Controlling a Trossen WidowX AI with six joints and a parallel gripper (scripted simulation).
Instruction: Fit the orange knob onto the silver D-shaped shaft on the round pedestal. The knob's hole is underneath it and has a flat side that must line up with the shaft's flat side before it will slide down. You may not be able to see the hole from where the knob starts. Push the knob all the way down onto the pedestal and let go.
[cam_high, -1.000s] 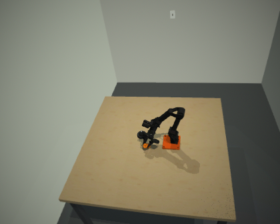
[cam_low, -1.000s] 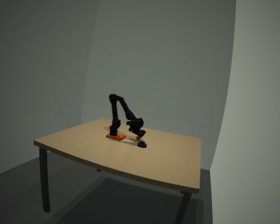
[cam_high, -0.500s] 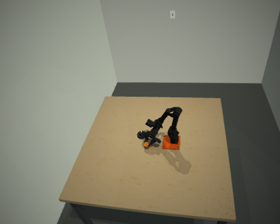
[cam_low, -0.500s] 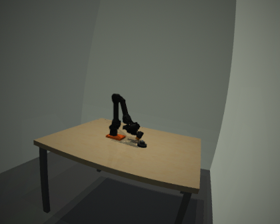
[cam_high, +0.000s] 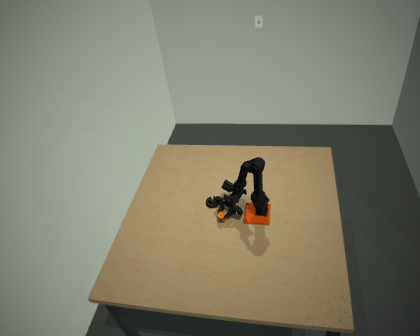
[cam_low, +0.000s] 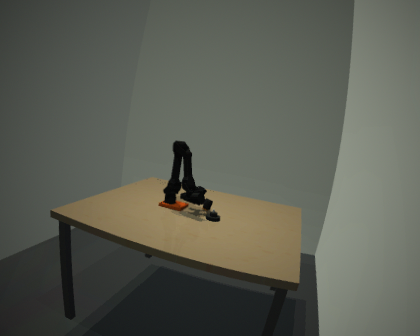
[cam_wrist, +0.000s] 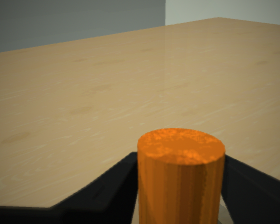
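Between its fingers, my claw (cam_high: 223, 212) (cam_wrist: 176, 160) grips the orange knob (cam_high: 221, 215) (cam_wrist: 181, 180) by its sides; I judge it stiff, light.

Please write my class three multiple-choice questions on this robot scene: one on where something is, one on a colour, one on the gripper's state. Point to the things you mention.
1. Where is the round pedestal (cam_high: 212, 202) (cam_low: 213, 218)?
A. On the floor
B. On the table (cam_high: 200, 270) (cam_low: 250, 240) (cam_wrist: 75, 95)
C. On the wall

2. What colour is the arm's base plate (cam_high: 248, 219) (cam_low: 183, 205)?
A. Orange
B. Blue
C. White

3. What is the gripper (cam_high: 228, 213) (cam_wrist: 176, 160) doing?
A. Standing fully open with nothing in it
B. Gripping the pedestal
C. Holding the knob (cam_high: 221, 215) (cam_wrist: 181, 182)

Key:
1. B: the top and exterior views show it on the tabletop.
2. A: both those views show orange under the black arm.
3. C: the wrist view shows the knob between the two dark fingers.
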